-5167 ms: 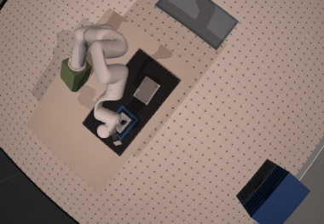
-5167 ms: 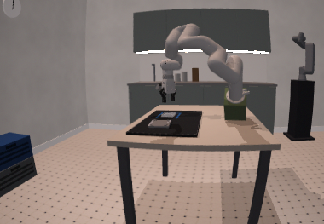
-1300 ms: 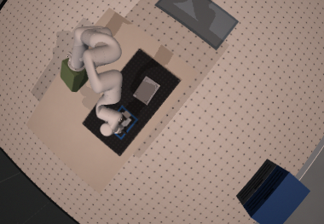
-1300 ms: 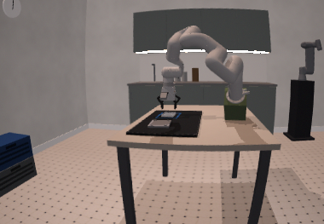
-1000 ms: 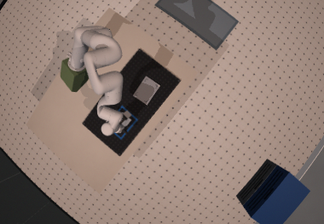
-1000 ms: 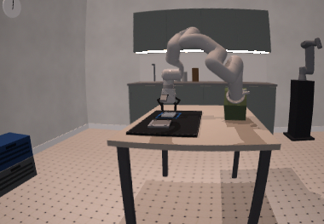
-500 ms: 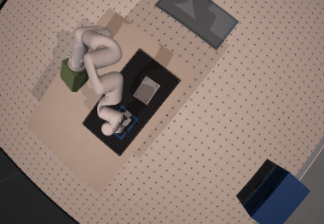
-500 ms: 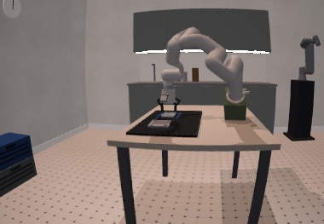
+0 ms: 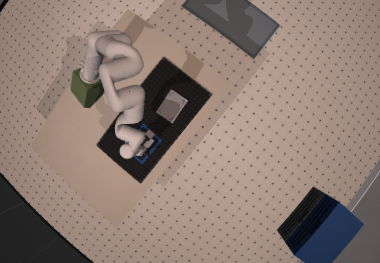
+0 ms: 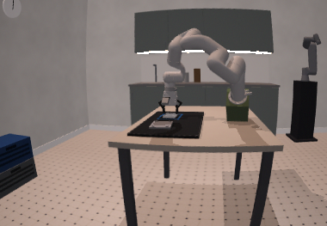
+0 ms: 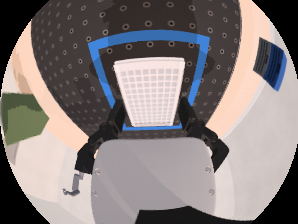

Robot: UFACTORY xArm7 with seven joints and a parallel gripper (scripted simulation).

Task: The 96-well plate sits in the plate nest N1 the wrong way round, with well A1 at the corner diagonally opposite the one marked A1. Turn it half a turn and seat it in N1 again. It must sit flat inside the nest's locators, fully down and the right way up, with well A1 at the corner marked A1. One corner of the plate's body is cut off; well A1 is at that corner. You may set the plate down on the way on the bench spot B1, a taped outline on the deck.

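Your jaws stand fully apart with nothing between them, and the gripper (image 11: 152, 129) hangs straight above the 96-well plate (image 11: 149, 91), which lies inside the blue-outlined frame (image 11: 100, 70) on the black deck mat (image 9: 195, 89). I take that frame for nest N1, though no label is legible. The wide opening makes sense: the two fingers straddle the plate's near end in the wrist view, so a straight descent should bring them down outside its sides (judging by that view alone; the exterior view is too small to confirm height above the plate). I cannot make out the cut-off corner, so you cannot check A1's position from here.

For room, look at the top view: a grey square slab (image 9: 172, 105) lies on the mat just beside the frame, toward the middle of the mat, apart from it but near enough to matter when you swing the plate round. I cannot tell whether it marks B1. The frame sits close to one end of the mat, and the table (image 10: 241, 140) shows bare wood beyond it. The green arm base (image 9: 87, 88) stands well apart, off the mat, so lift above the locators before turning.
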